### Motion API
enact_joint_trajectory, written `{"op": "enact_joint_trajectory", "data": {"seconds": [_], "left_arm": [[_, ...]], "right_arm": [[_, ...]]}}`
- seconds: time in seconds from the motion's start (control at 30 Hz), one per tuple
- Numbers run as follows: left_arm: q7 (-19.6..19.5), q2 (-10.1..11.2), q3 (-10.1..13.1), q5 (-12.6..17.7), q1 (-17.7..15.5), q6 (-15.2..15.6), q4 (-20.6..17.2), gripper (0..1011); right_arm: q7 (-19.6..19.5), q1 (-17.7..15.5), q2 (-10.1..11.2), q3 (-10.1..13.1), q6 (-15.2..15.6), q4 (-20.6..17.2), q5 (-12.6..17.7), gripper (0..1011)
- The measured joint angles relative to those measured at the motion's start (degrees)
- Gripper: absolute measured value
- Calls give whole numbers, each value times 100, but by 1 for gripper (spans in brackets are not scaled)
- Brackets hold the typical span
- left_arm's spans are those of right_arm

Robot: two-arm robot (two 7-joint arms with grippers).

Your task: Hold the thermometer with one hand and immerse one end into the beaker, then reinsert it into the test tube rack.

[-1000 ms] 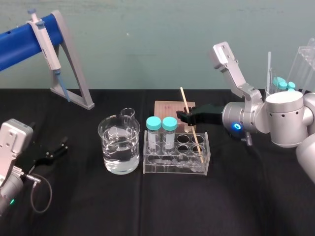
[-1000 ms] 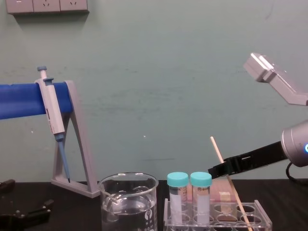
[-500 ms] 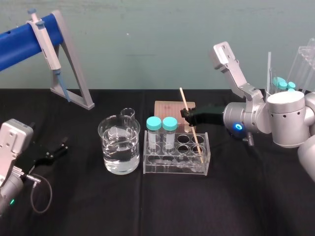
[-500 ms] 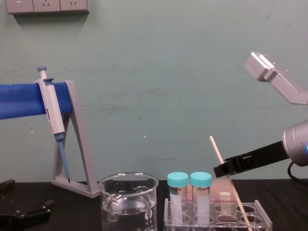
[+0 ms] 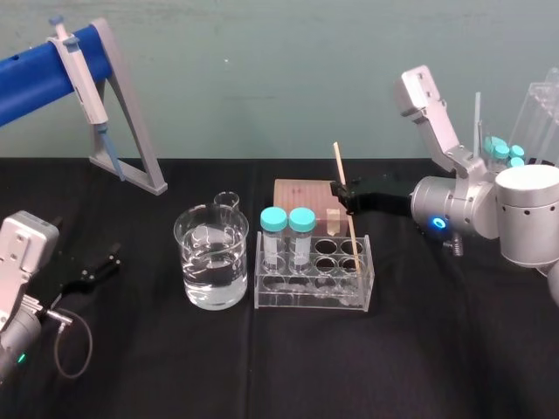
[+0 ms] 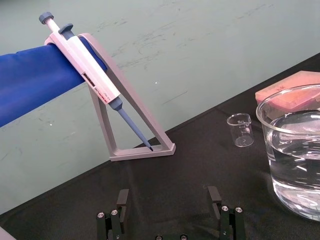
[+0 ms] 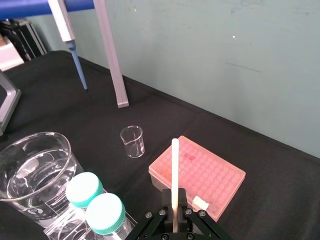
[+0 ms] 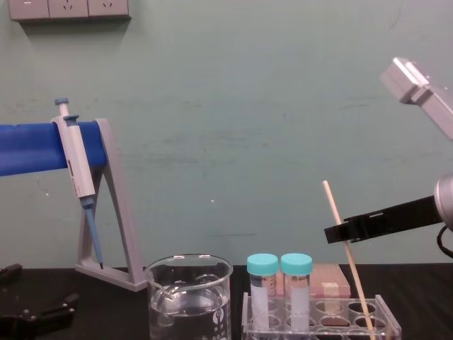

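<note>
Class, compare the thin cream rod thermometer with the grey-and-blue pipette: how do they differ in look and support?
The thin cream rod thermometer is plain and uniformly slender; the grey-and-blue pipette is thicker, tapering to a blue tip. The right claw grips the thermometer, its lower end in the clear acrylic rack; the pipette hangs on its blue-barred grey stand. Both are tilted.

Head view looks down at the desk; chest view looks level across it; both share beaker and rack.
</note>
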Motion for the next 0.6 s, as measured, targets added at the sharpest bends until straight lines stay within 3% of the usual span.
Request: {"op": "enact_joint_trajectory", "data": {"seconds": [0.37,0.6], "left_arm": [[0,0,0,0,0,0,0,1004],[0,0,0,0,0,0,0,1004]], "right_arm": [[76,-238,119,344,-419,-296,371,47],[293,-479,280,661,-698,-691,860,47]]}}
